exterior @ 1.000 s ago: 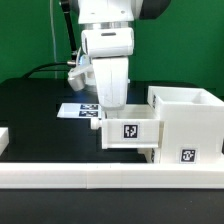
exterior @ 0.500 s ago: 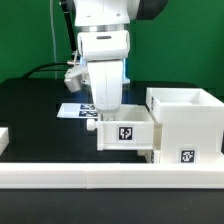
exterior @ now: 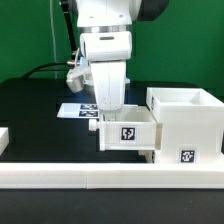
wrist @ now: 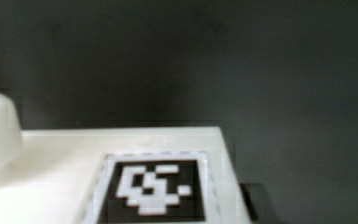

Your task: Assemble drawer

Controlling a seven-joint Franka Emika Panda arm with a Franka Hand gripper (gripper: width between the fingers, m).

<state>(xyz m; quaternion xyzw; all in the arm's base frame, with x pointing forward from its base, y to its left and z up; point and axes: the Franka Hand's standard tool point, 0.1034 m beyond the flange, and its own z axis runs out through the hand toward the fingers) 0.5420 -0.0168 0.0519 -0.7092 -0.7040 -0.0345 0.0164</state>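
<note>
I see the white plastic drawer tray (exterior: 127,133) with its black-and-white tag partly slid into the tall white square housing (exterior: 186,122), by the long white front rail (exterior: 110,177). Since a second ago it has barely moved, and it is still far out of the housing. The white gripper (exterior: 108,108) stands on it; it clamps the tray's wall. My wrist view shows the tag (wrist: 156,188) close up.
</note>
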